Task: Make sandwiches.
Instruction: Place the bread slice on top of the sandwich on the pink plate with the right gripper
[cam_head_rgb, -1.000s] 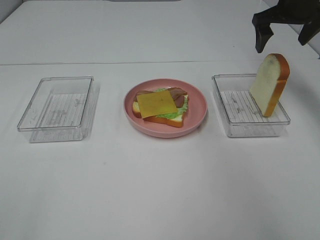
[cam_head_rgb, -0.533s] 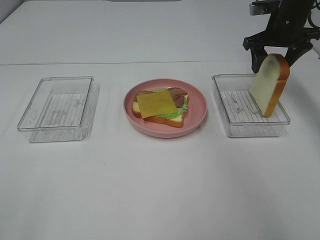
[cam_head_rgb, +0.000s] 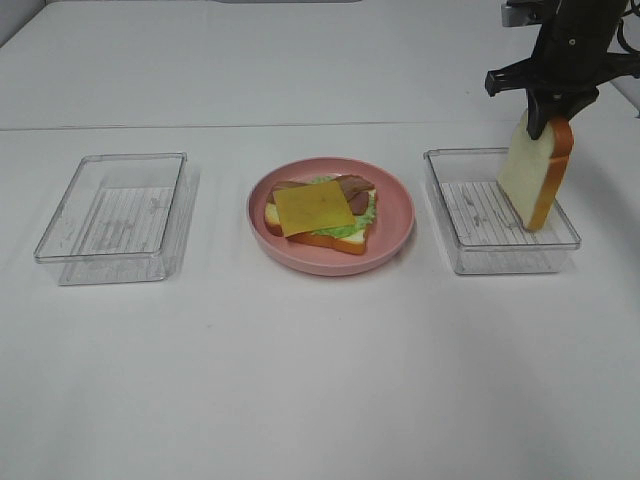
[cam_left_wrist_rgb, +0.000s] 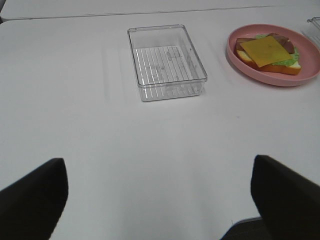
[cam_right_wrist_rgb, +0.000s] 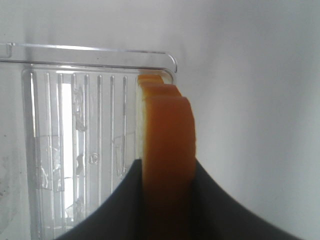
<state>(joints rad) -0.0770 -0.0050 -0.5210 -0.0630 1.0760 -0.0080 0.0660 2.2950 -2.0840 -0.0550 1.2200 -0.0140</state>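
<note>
From the high camera I have the right tool (cam_head_rgb: 548, 118) at the far right of the table (cam_head_rgb: 320, 380), its two black fingers pressed onto the top of a bread slice (cam_head_rgb: 537, 178), one on each face, so it is pinching the slice. The slice stands nearly upright with its top tipped a little to the right, white face toward the left and orange-brown crust along the right edge, its lower end inside the right clear tray (cam_head_rgb: 498, 212), against the tray's right wall. My right wrist camera looks straight down the crust edge of that slice (cam_right_wrist_rgb: 167, 150), with the dark fingers (cam_right_wrist_rgb: 125, 205) flanking it on both sides and the ribbed floor of the tray (cam_right_wrist_rgb: 75, 145) beside it. In the middle of the table sits the pink plate (cam_head_rgb: 392, 225), carrying the open sandwich (cam_head_rgb: 320, 214): a bread slice at the bottom, green lettuce, reddish-brown bacon showing at the far edge, and a yellow cheese square on top. The left clear tray (cam_head_rgb: 115, 215) sits well apart on the left. My left wrist camera shows the left tool (cam_left_wrist_rgb: 160, 200) spread wide with nothing between its tips, over bare table on the near side of that tray (cam_left_wrist_rgb: 167, 62), with the plate and sandwich (cam_left_wrist_rgb: 270, 52) beyond to the right.
</note>
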